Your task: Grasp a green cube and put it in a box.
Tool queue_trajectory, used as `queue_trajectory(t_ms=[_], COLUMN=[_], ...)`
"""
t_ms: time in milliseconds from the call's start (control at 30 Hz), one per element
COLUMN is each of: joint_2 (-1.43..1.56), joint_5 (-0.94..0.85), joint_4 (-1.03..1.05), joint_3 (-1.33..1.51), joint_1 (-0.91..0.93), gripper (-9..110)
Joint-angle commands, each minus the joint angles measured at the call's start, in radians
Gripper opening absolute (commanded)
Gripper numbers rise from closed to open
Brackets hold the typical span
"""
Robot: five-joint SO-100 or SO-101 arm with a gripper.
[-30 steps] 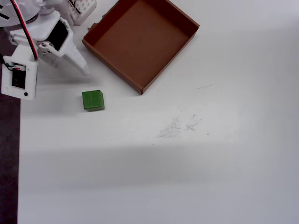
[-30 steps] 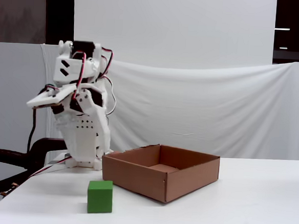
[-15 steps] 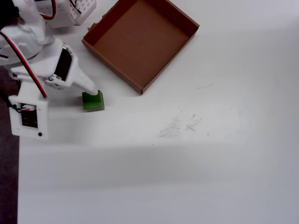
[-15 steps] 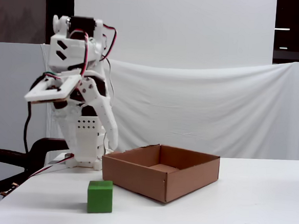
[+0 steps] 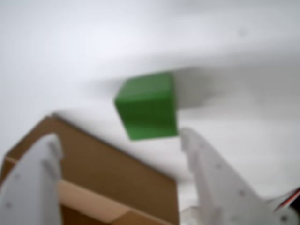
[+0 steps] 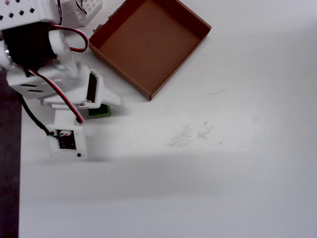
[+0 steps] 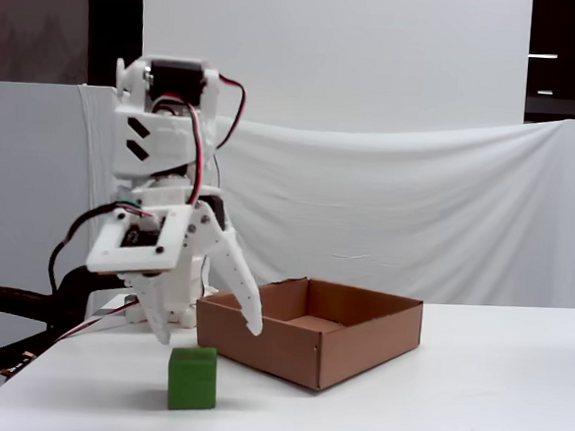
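The green cube stands on the white table, left of the box, a shallow brown cardboard tray. My gripper hangs open just above the cube, one finger on each side and neither touching it. In the wrist view the cube lies ahead of the spread white fingers of the gripper, with a corner of the box below. In the overhead view the arm covers most of the cube; the gripper sits over it, near the box.
The arm's white base stands at the table's top left in the overhead view. A dark strip marks the table's left edge. Faint scuff marks lie mid-table. A white cloth hangs behind.
The arm has swung down and forward, bringing the open gripper from beside the base to just over the cube. Cube and box have not moved.
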Motion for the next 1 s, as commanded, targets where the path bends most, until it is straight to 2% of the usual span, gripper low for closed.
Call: queue_trajectory(t_ms=[0,367,967], joint_2=[0.006,0.002,-0.103], joint_5=[-0.032,-0.112,-0.124], joint_4=[-0.028,-0.012,-0.094], joint_3=[0.011,0.048,-0.008], joint_1=[-0.011,0.017,0.018], gripper=[35,34,28])
